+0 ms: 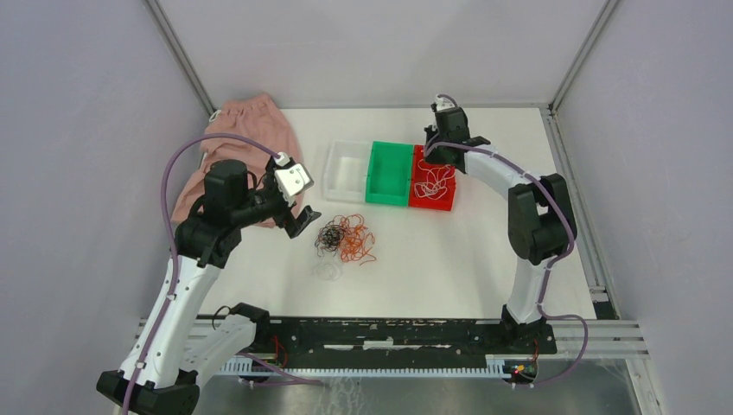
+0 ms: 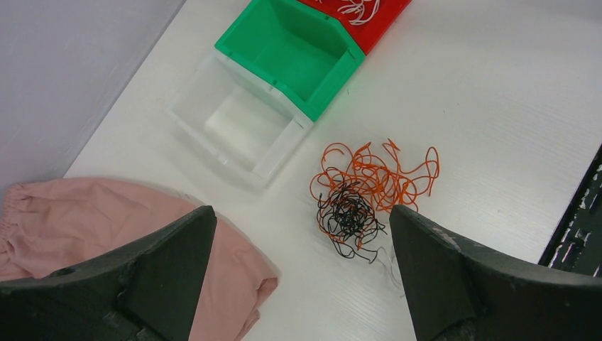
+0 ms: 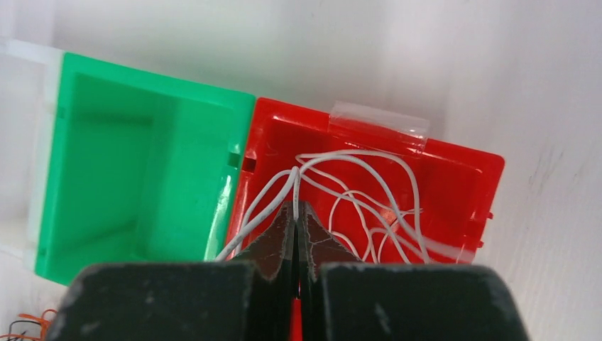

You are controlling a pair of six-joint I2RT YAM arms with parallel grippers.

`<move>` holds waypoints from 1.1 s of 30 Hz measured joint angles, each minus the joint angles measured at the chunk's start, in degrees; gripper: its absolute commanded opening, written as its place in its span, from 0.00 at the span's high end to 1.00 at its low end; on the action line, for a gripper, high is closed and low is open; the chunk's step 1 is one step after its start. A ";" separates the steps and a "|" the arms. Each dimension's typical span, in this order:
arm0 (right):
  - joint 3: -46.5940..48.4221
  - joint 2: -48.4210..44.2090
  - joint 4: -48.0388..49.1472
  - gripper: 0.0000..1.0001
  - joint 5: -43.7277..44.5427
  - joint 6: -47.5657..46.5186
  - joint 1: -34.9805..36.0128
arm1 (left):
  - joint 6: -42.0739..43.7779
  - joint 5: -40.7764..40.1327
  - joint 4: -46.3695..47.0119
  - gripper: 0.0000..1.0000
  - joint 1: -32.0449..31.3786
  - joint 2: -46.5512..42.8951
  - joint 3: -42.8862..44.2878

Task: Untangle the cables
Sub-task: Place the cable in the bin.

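A tangled clump of cables [image 1: 346, 238] lies mid-table, black strands [image 2: 348, 213] on the left knotted into orange ones [image 2: 376, 177]. A few faint white strands [image 1: 327, 270] lie just in front of it. More white cables [image 3: 369, 206] lie looped in the red bin [image 3: 461, 181]. My right gripper [image 3: 294, 207] hangs over that bin, shut on a white cable that runs up from its tips. My left gripper [image 2: 299, 213] hovers wide open above the table left of the clump, holding nothing; in the top view it [image 1: 300, 218] sits beside the pink cloth.
Three bins stand in a row behind the clump: a clear bin [image 1: 344, 169], a green bin [image 1: 389, 173] and the red bin [image 1: 432, 205]. The clear and green bins hold nothing. The crumpled pink cloth [image 1: 251, 130] lies at the far left, under my left arm.
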 measured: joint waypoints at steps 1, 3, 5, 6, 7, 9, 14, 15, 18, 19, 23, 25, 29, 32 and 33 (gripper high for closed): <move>0.00 0.50 -0.22 1.00 0.04 -0.04 0.02 | 0.00 -0.02 0.00 0.01 0.00 0.00 0.02; 0.00 1.62 -0.70 1.00 0.00 -0.22 0.24 | 0.00 -0.02 0.00 0.01 0.00 0.00 0.00; 0.00 2.45 -0.90 1.00 0.02 -0.33 0.26 | 0.00 -0.02 0.00 0.01 0.00 -0.09 0.00; 0.00 2.86 -0.96 1.00 0.02 -0.37 0.26 | 0.00 -0.02 0.00 0.01 0.00 -0.11 0.02; 0.00 3.23 -1.01 1.00 0.02 -0.37 0.26 | 0.00 -0.02 0.00 0.01 0.00 -0.15 0.02; 0.00 3.85 -1.14 1.00 0.02 -0.44 0.28 | 0.00 -0.02 0.00 0.01 0.00 -0.17 0.00; 0.31 5.95 -1.92 0.91 0.07 -1.53 0.50 | 0.00 -0.07 0.02 0.01 0.00 -0.35 0.00; 0.52 6.45 -2.29 0.85 0.22 -1.95 0.63 | 0.00 -0.07 0.02 0.01 0.00 -0.39 0.02; 0.90 7.17 -3.41 0.65 0.59 -3.02 1.05 | 0.00 -0.15 0.04 0.01 0.00 -0.44 0.00; 0.96 7.17 -3.85 0.60 0.76 -3.41 1.18 | 0.00 -0.20 0.02 0.01 0.00 -0.44 0.00; 2.80 6.93 -5.62 0.51 1.27 -5.29 1.49 | 0.00 -0.22 0.02 0.01 0.00 -0.44 0.02; 4.33 6.27 -6.93 0.49 1.49 -6.32 1.55 | 0.00 -0.22 0.02 0.01 0.00 -0.44 0.00; 7.04 3.45 -9.22 0.49 2.23 -8.52 1.55 | 0.00 -0.22 0.02 0.01 0.00 -0.44 0.00; 8.17 0.48 -10.36 0.49 3.32 -9.75 1.53 | 0.00 -0.22 0.02 0.01 0.00 -0.42 0.02; 8.24 -0.48 -10.60 0.50 3.56 -9.97 1.53 | 0.00 -0.22 0.04 0.01 0.00 -0.44 0.00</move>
